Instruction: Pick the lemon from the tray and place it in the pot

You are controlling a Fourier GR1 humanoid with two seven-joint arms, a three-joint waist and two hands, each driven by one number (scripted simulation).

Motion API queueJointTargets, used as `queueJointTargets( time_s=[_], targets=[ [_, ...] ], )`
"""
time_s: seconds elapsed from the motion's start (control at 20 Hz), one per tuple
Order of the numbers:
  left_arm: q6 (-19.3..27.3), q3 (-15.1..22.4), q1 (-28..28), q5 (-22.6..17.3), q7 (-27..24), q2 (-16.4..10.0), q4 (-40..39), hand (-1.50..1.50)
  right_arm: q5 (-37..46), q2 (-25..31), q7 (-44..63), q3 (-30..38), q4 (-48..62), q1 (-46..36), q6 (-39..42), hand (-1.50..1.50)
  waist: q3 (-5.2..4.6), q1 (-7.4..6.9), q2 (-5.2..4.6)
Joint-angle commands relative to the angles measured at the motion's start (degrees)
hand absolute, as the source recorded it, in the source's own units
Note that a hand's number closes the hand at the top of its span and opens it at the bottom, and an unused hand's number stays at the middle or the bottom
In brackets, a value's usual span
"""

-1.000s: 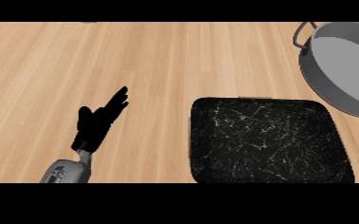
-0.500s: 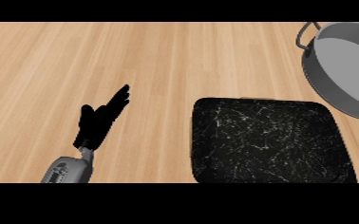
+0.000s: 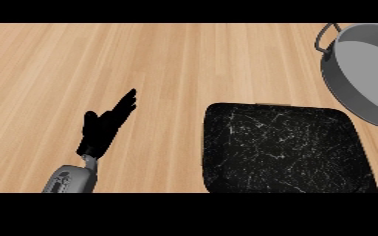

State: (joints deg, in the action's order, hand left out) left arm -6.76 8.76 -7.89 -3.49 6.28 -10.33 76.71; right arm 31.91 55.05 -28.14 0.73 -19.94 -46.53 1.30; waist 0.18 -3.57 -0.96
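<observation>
Nearest the lower edge, at the left of the head view, a grey forearm (image 3: 70, 180) is seen rising from the frame's bottom and ending in the black left hand (image 3: 107, 127). Its fingers are held straight and close together, pointing up and to the right, with the thumb set slightly apart. Nothing is held and nothing is touched. It is taken to be at rest over the light wooden counter (image 3: 148, 60).

To the right of that hand, and apart from it, a black square tray with pale marbled veining (image 3: 284, 150) is laid flat on the counter, its near edge cut off by the frame. No lemon can be found on the part of its surface that shows, nor anywhere else in the view, so its position and its long axis cannot be told.

Farther off, beyond the tray's far right corner, a grey round metal pot (image 3: 354, 70) is partly shown, one loop handle (image 3: 325, 37) turned to the left.

The right hand is not seen. Tray and pot both lie on the right side, so the right arm is judged the better placed for the reach.
</observation>
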Motion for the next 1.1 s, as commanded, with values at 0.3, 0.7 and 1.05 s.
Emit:
queueJointTargets(
  time_s=[0.3, 0.7, 1.05],
  targets=[
    [1.0, 1.0, -0.4, 1.2, 1.4, 1.3, 0.9, 0.0, 12.7, -5.1, 14.9, -10.3, 10.4, -6.1, 7.5, 1.5, -0.04, -1.21, -0.53],
    [-0.8, -0.9, 0.3, -0.1, 1.0, 0.0, -0.4, 0.0, 7.1, -12.3, 13.7, -4.1, 12.7, -9.2, 7.6, -1.5, 0.05, 0.66, -0.08],
    [-0.8, -1.6, -0.1, -0.9, 2.5, -0.2, 0.4, 0.0, -9.7, -11.9, 9.4, 13.0, 11.4, -13.6, 2.9, -1.5, 0.15, 1.23, 0.15]
  ],
)
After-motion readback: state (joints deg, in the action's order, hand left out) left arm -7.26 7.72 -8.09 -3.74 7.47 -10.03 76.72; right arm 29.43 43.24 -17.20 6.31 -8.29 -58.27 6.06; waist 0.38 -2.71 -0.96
